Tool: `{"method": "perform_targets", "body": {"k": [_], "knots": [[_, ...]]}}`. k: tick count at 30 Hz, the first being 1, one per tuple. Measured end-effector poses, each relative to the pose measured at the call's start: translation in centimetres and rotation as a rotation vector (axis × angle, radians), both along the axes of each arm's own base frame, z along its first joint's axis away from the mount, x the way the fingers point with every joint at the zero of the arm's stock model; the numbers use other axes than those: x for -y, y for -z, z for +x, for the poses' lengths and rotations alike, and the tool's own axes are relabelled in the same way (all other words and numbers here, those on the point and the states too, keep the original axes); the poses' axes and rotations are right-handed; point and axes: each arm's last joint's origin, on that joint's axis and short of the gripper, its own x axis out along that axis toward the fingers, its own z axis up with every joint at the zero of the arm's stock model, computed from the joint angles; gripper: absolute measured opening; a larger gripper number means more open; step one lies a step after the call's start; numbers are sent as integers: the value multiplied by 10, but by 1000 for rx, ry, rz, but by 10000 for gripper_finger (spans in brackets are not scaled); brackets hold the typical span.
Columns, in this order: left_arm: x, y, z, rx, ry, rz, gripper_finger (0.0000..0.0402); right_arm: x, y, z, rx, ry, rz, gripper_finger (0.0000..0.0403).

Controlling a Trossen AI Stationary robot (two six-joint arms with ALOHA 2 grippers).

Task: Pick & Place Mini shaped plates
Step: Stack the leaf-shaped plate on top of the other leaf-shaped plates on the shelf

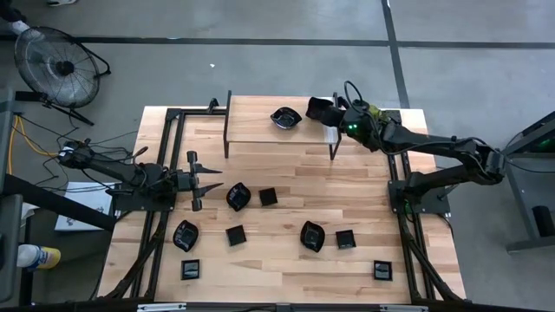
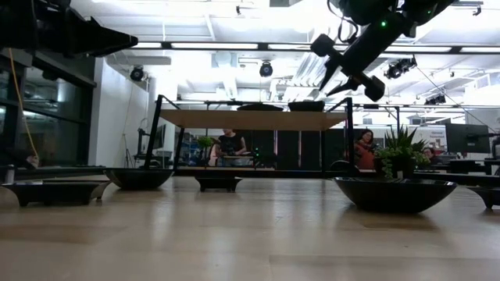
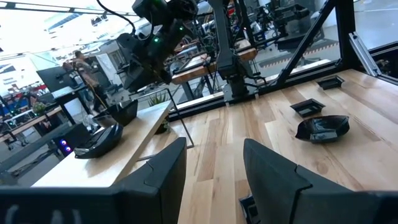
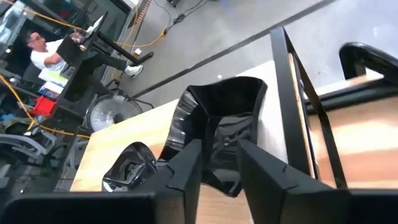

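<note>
Black dishes [image 2: 394, 193] on wooden table [image 2: 250, 234]

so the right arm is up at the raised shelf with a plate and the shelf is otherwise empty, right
Not quite: the shelf is not otherwise empty. The high view shows one black plate already lying on it, left of the right gripper, which is at the shelf's right end with a second plate at its fingers; the right wrist view shows both plates.

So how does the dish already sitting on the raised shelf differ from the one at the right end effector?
The dish on the shelf rests flat with nothing touching it; the dish at the right end effector sits level too, at the opening fingers at the shelf's right end. The untouched one looks rounder with a wavy rim, the other more squared and angular. Both are small, glossy and black.
</note>
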Motion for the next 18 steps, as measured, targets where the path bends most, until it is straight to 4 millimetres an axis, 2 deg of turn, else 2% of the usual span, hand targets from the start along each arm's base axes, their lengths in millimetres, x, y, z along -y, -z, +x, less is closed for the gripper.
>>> {"method": "perform_targets", "body": {"k": [5,11,18], "knots": [[0,0,0,0,1,0,156,1,-3,2,-30,-40,-52,124],[0,0,0,-4,3,-7,156,-2,-9,-2,-120,-112,-140,133],[0,3,0,-27,6,-21,156,-17,-30,-14,-147,-223,-253,134]]}}
